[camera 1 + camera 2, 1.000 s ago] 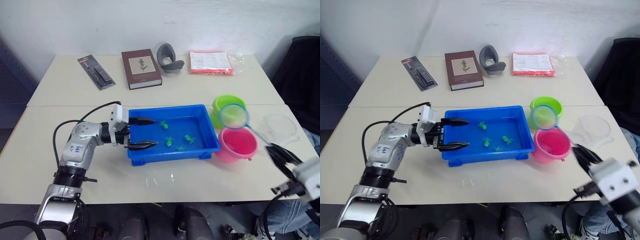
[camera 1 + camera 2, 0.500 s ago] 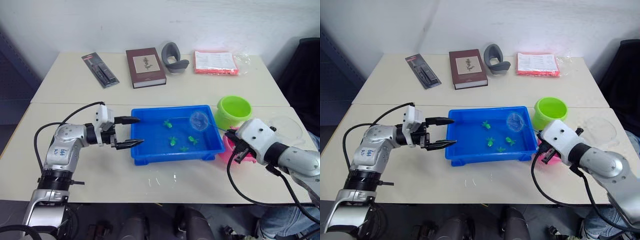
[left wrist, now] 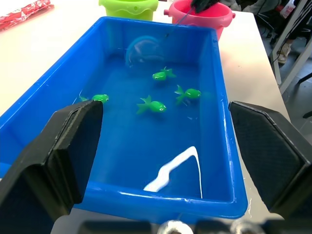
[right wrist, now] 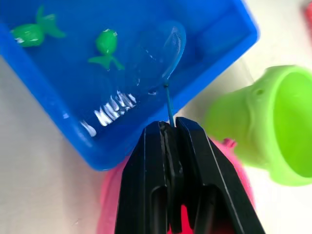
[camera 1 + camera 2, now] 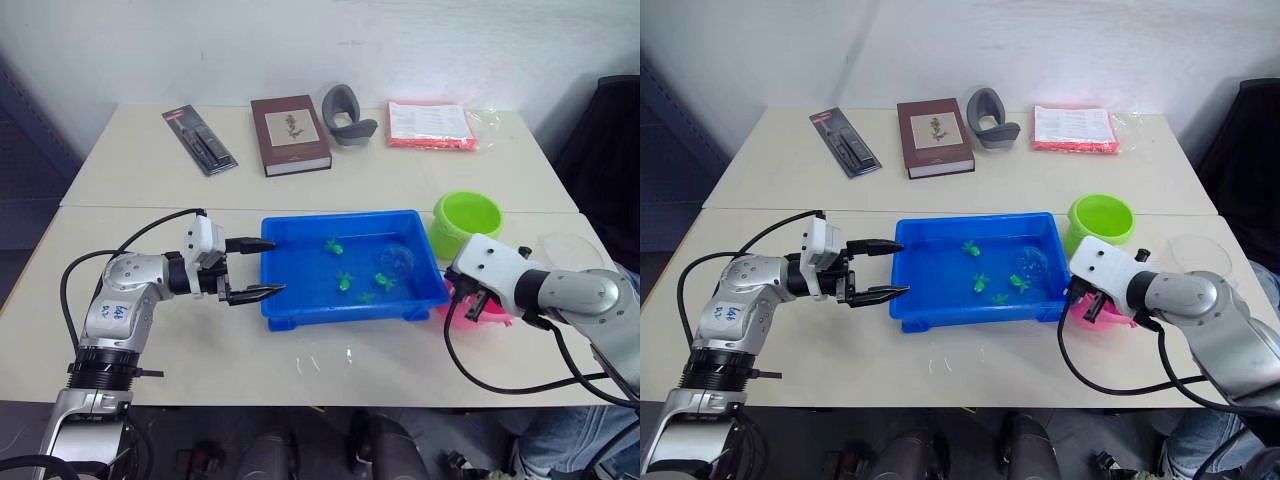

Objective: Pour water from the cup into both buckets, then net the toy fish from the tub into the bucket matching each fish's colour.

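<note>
From the head camera, the blue tub (image 5: 352, 270) sits near the front middle of the pale table (image 5: 420, 170), holding water and four small green toy fish (image 5: 345, 282). The left end effector (image 5: 262, 268) hovers at the tub's left end, its two black fingers spread wide, one above the rim and one just outside the front corner, gripping nothing. The right end effector (image 5: 1087, 300) is at the tub's right end, in front of the pink bucket (image 5: 500, 316) (mostly hidden by the arm). The lime green bucket (image 5: 467, 220) stands just behind the pink one, beside the tub's far right corner. The right end effector holds the net (image 5: 396, 261) with its hoop down in the water by the tub's right wall, close to a green fish. The clear cup (image 5: 570, 250) stands to the right of the buckets. Along the far edge of the table lie a black packaged tool (image 5: 199, 141), a brown book (image 5: 290, 134), a grey holder (image 5: 345, 113) and a red-edged packet (image 5: 431, 124).

The left wrist camera looks down the tub's length: four green fish spread across the bottom, the hoop tilted against the far end, both buckets beyond the rim.

In the right wrist camera the fingers (image 4: 146, 195) are clenched on the net's thin stick, the hoop dipped into the water next to two green fish, with the green bucket just beside the tub's corner.
</note>
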{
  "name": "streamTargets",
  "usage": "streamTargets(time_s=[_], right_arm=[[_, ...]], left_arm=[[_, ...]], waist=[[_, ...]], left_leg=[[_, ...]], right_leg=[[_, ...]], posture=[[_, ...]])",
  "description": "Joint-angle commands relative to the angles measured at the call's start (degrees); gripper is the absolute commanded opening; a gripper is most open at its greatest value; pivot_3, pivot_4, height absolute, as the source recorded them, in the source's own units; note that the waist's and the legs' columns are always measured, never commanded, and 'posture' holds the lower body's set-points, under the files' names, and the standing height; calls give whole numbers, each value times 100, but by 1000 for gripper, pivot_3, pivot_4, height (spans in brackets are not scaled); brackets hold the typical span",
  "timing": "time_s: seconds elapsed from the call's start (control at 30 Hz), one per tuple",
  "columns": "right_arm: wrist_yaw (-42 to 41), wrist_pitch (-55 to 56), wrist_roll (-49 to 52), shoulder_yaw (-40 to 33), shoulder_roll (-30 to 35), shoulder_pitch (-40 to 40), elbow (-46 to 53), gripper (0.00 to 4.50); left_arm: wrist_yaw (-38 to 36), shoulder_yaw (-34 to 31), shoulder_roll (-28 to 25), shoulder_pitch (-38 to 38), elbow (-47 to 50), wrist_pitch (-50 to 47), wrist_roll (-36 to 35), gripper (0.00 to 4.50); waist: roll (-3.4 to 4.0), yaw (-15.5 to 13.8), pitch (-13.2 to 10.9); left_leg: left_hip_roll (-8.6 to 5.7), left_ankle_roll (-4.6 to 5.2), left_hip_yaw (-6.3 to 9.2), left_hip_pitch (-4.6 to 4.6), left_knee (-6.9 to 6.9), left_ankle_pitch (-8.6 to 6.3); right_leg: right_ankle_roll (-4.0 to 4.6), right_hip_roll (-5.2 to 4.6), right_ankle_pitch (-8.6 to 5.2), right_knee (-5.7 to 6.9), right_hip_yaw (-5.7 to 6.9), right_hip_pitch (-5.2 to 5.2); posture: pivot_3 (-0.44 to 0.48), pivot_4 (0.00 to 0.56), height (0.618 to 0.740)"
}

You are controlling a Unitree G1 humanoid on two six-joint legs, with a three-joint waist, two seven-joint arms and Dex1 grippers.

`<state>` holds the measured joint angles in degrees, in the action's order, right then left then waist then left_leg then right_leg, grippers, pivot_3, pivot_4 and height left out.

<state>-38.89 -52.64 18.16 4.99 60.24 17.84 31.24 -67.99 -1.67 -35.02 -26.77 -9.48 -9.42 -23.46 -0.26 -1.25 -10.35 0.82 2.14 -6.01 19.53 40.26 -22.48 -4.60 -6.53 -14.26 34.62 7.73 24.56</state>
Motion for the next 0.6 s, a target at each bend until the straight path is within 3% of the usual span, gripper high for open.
streamTargets(time_s=[0.03,0.17,0.6], right_arm=[[-98,-1107,834,-520,-476,268,175,0],[19,-1712,1130,-758,-699,457,246,0],[748,-3954,2375,-3582,-3012,792,293,0]], left_arm=[[35,-129,-72,-18,218,35,-44,4441],[59,-137,-67,-9,245,-12,-78,4441],[75,-137,-48,-18,248,2,-76,4441]], waist=[[0,1,0],[0,4,0],[0,7,0]], left_leg=[[1,0,1,0,1,0],[1,-1,3,2,0,0],[-2,-1,4,6,1,-1]], right_leg=[[0,0,0,1,1,0],[0,-1,0,2,1,1],[0,1,0,7,1,3]], posture=[[0,150,740],[0,150,740],[0,150,740]])
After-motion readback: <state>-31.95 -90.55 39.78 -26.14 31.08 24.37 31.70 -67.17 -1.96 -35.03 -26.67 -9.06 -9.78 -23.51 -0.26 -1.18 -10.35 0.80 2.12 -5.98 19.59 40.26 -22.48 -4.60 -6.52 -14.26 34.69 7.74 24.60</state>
